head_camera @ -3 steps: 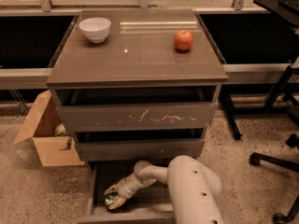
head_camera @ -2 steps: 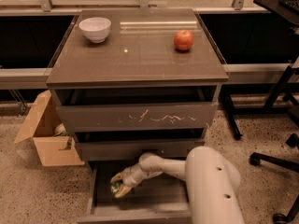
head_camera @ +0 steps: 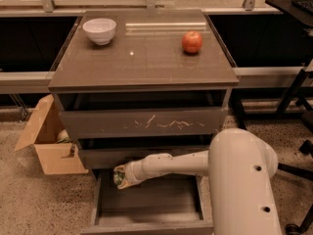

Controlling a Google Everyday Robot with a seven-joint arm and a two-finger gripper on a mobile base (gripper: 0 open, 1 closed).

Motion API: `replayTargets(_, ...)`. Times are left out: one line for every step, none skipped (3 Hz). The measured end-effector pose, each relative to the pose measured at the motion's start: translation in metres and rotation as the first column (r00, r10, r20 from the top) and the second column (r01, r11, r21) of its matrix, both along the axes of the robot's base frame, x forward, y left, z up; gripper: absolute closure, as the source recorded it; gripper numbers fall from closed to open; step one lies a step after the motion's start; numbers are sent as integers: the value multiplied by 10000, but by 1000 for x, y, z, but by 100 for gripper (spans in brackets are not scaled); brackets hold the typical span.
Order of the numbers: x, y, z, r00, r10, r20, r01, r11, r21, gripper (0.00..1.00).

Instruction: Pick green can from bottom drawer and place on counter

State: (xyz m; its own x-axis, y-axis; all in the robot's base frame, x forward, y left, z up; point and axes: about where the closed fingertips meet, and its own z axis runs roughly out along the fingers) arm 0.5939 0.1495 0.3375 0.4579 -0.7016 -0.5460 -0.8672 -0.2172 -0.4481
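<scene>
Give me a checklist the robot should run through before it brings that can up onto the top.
1. Green can held in the gripper: ok, fingers closed around it.
2. Can clear of the bottom drawer floor: ok, it appears raised.
3. Straight path upward: not ok, the can looks close beneath the middle drawer front; probably pull outward first.
4. Free spot on the counter: ok, bare between the bowl and the apple.
5. Can upright: cannot tell.

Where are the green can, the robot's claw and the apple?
green can (head_camera: pixel 118 178): camera view, mottled side, gripped in the claw.
claw (head_camera: pixel 123 176): camera view, between fingertips, over bottom drawer (head_camera: pixel 146 205), left side.
apple (head_camera: pixel 192 41): camera view, red front, on counter (head_camera: pixel 142 65).
</scene>
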Motion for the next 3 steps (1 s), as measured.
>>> replayTargets(1, 0, -1, 10000, 11, -17, -11, 10000, -20, 100)
replayTargets(-19, 9, 29, 9969, 616, 482, -624, 9979, 145, 100)
replayTargets(-75, 25, 105, 9636, 1779, 1996, -1957, 9779, 731, 100)
